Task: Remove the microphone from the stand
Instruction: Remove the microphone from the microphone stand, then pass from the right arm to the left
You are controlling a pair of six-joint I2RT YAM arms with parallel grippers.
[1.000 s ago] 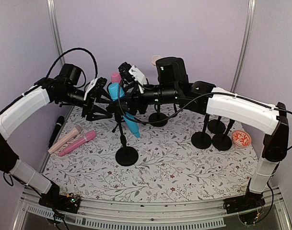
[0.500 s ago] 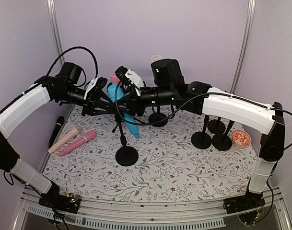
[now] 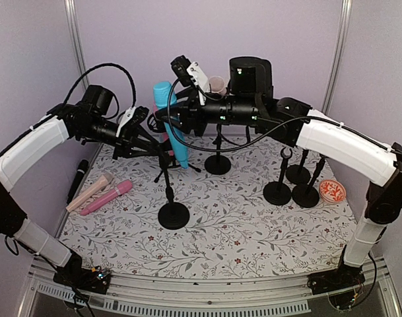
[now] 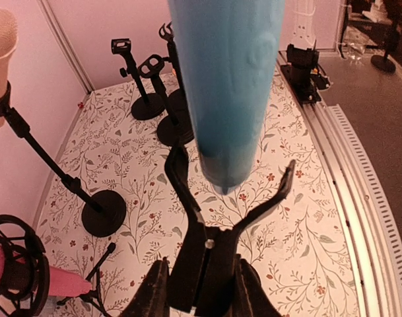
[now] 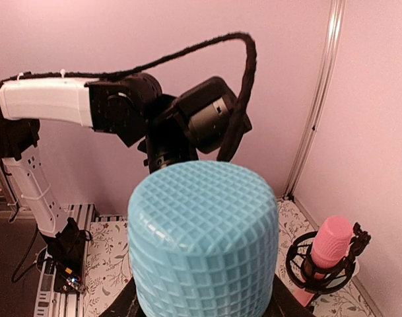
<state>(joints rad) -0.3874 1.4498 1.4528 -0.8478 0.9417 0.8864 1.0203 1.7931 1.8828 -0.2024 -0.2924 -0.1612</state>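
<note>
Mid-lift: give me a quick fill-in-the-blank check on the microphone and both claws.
The right claw holds the ___ microphone. Its head points ___. The left claw is clamped on the forked black ___ below its tail. The other microphone, in the ring mount, is ___.
Missing: blue; up; clip; pink.

Top external: high and behind, looking down and forward over the whole floral table (image 3: 253, 231), far off.
Left wrist: close, facing across the table past the stand clip (image 4: 204, 254) at the blue microphone (image 4: 230, 86).
Right wrist: closest, apparently along that microphone's head toward the left arm (image 5: 49, 102).
Shared: the blue microphone, all three.
</note>
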